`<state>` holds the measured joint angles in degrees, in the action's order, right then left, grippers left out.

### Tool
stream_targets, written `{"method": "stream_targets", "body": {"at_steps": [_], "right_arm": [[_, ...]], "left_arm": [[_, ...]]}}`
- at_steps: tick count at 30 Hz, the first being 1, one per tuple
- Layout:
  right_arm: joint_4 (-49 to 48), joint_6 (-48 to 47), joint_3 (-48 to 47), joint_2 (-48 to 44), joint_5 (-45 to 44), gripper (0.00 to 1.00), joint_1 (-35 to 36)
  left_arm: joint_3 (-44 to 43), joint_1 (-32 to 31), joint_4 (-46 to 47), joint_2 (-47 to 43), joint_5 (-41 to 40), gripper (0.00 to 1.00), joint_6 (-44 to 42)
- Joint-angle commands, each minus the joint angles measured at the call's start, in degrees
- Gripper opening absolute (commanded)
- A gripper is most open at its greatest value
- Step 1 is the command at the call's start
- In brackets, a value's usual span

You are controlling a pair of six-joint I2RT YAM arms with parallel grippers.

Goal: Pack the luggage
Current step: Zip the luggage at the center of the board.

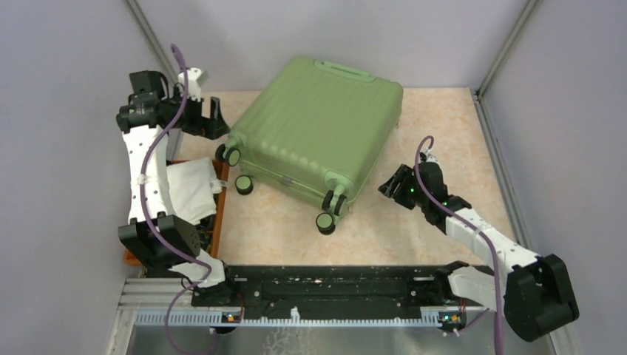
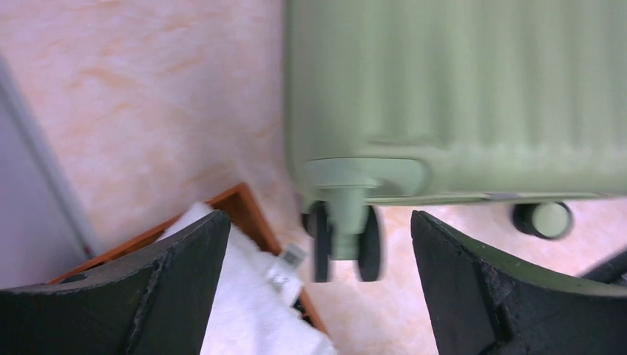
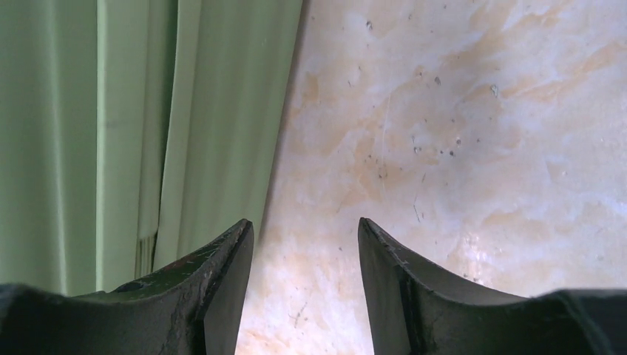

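- Lying shut and flat on the table, the luggage is seen near the middle of the surface, turned at an angle, with its ribbed green shell facing up.
- Its black wheels are pointed toward the near-left side, and a green handle is seen on the far edge.
- The left gripper is held just beside the luggage's left corner, close to the wheels there.
- Its fingers are spread wide, and nothing is held between them.
- In the left wrist view, one pair of wheels is framed in the gap between those fingers and is touched by neither.
- An orange tray is placed at the left edge of the table, beside the left arm, and a white cloth is lying in it.
- The right gripper is positioned at the luggage's right side, near the corner closest to the arms.
- Its fingers are parted with a clear gap, and nothing is gripped.
- In the right wrist view, one finger is seen against the ribbed shell and the other over bare table; whether the shell is touched cannot be told.
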<state>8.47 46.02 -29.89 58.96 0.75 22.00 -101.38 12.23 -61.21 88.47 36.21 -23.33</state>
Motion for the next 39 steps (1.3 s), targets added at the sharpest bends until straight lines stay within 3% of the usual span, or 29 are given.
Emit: {"method": "stream_targets", "body": {"at_steps": [1, 9, 12, 20, 24, 34, 39], "right_arm": [[-2.4, -0.4, -4.8, 5.3, 2.3, 0.53, -2.7], [-7.9, 1.5, -9.0, 15.5, 4.4, 0.5, -7.9], [-9.6, 1.5, -13.2, 20.6, 5.2, 0.49, -9.1], [-8.6, 0.4, -30.3, 35.6, 9.0, 0.47, -10.9], [-5.5, -1.2, -38.9, 42.0, 11.5, 0.46, -12.4], [-0.6, -3.6, -64.2, 58.4, 19.5, 0.44, -13.5], [6.3, -6.0, -77.6, 64.7, 18.5, 0.43, -13.5]], "left_arm": [[0.5, 3.6, 8.0, 3.1, -3.4, 0.98, 0.6], [14.3, 3.2, 29.7, 6.0, -13.6, 0.92, 8.9], [16.9, 2.4, 34.0, 9.0, -15.7, 0.9, 9.9], [12.1, -2.7, 28.4, 20.3, -13.7, 0.87, 11.5], [14.7, -5.4, 27.1, 20.9, -8.6, 0.84, 9.5], [31.0, -12.0, 27.0, 8.2, -0.1, 0.79, 6.4], [33.0, -12.0, 25.2, 3.3, -2.2, 0.82, 5.7]]}}
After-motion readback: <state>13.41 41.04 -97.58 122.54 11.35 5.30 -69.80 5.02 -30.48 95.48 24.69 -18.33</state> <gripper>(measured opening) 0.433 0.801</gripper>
